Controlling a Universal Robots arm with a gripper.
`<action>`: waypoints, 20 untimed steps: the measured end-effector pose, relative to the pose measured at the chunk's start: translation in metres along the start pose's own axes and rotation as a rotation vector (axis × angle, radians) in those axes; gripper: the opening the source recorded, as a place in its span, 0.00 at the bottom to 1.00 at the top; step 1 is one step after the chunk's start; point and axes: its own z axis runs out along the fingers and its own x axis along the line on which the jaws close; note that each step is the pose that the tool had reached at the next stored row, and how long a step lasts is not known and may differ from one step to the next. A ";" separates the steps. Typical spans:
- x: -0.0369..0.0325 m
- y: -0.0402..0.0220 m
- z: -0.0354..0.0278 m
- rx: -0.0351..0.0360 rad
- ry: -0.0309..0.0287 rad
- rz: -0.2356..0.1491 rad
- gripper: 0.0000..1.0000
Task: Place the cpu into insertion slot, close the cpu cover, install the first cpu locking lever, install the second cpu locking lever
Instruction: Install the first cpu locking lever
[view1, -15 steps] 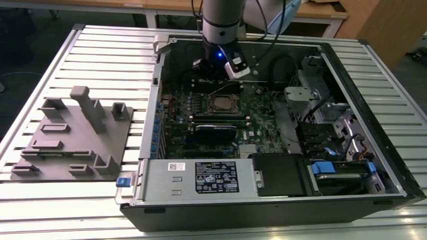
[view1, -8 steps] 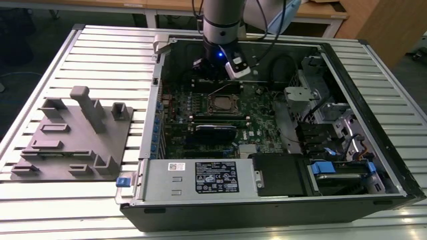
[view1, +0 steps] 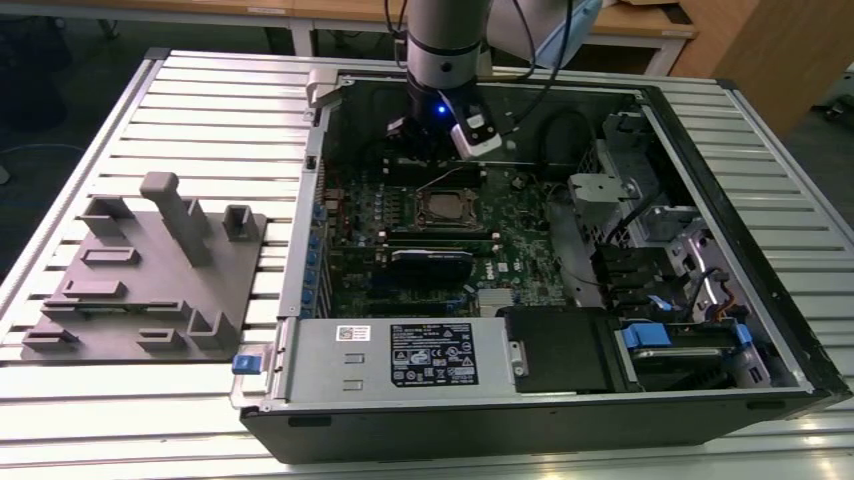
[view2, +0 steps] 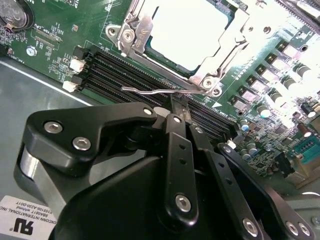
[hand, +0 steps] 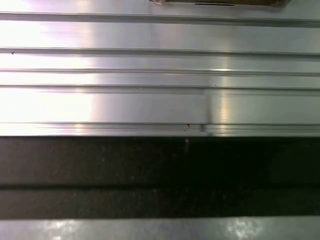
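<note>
In the exterior view, the insertion slot (view1: 445, 205) is a silvery-rimmed square at the frame's centre, on the green board (view1: 387, 235). The jaws hang at upper middle, near it.

In the second wrist view, the cpu (view2: 192, 30) shows a pale silver top, framed by the closed cpu cover (view2: 141, 27). The jaws are pressed together, tips at a thin wire lever (view2: 145, 91) beside the slot.

The first wrist view shows ribbed worktop (hand: 150, 100).
</note>
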 end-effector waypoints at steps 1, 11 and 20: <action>0.0000 -0.0002 -0.0001 0.0015 0.0000 0.000 0.11; -0.0001 -0.0020 -0.0001 0.0112 -0.0002 0.000 0.11; -0.0001 -0.0059 -0.0005 0.0255 -0.0004 -0.001 0.11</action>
